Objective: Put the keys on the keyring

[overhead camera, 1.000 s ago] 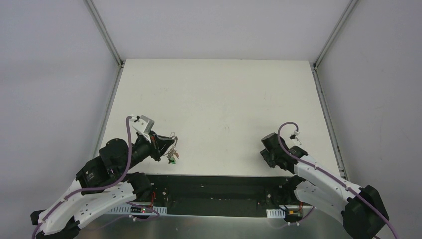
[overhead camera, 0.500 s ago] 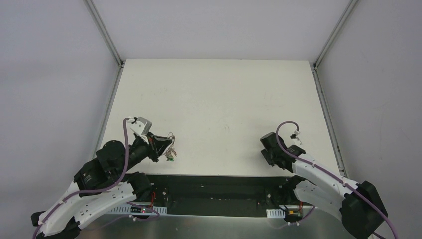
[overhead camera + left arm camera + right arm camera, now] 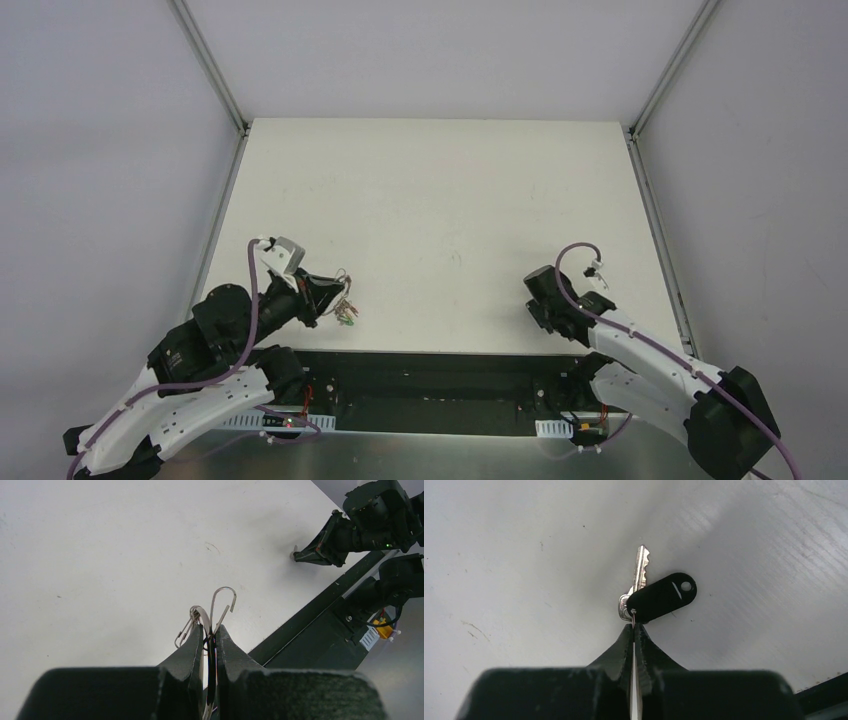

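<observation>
My left gripper (image 3: 328, 298) is shut on a wire keyring (image 3: 346, 285) at the table's near left. Its silver hook (image 3: 223, 603) and clip loops (image 3: 189, 625) stick out past the fingertips in the left wrist view, where the gripper (image 3: 210, 630) pinches a dark strip of it. A green-headed key (image 3: 347, 319) hangs from the bundle. My right gripper (image 3: 534, 306) is low over the table at the near right. In the right wrist view this gripper (image 3: 635, 627) is shut on a thin ring that carries a black key (image 3: 663, 597) tag, with a separate all-metal key under the tag.
A black recessed strip (image 3: 440, 375) runs along the table's near edge between the arm bases. Metal frame rails (image 3: 212, 70) rise at the back corners. The right arm shows in the left wrist view (image 3: 350, 532) by that strip.
My left gripper has barely moved, with the keyring still in it. The right arm has barely moved.
</observation>
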`<action>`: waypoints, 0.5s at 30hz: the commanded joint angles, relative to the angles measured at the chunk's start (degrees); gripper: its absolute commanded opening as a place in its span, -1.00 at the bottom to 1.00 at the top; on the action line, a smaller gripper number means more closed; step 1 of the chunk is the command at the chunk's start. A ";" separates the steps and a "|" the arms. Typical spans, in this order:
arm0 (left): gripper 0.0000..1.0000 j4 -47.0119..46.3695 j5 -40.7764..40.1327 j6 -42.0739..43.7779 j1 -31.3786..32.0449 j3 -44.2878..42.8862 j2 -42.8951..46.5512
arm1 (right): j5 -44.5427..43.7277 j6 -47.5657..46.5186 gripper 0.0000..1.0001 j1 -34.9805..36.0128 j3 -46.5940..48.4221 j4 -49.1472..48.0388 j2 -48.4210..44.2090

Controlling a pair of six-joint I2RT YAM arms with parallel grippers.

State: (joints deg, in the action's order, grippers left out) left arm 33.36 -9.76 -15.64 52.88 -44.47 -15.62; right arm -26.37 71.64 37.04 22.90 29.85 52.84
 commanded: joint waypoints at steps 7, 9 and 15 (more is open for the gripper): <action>-1.00 -1.54 0.69 0.93 0.05 0.26 1.83 | 3.17 -13.89 -1.00 1.44 8.75 4.06 -9.94; -1.00 -1.54 1.21 1.12 0.10 0.18 1.61 | 6.40 -17.42 -1.00 1.71 10.57 3.32 -10.47; -1.00 -1.61 2.81 1.66 0.04 0.09 1.96 | 18.31 -26.94 -1.00 4.54 15.79 -1.69 -10.72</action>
State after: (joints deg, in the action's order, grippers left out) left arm 33.39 -8.95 -15.46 52.88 -44.16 -14.15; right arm -17.61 53.95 39.62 34.09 32.36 42.65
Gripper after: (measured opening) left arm 0.044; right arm 0.006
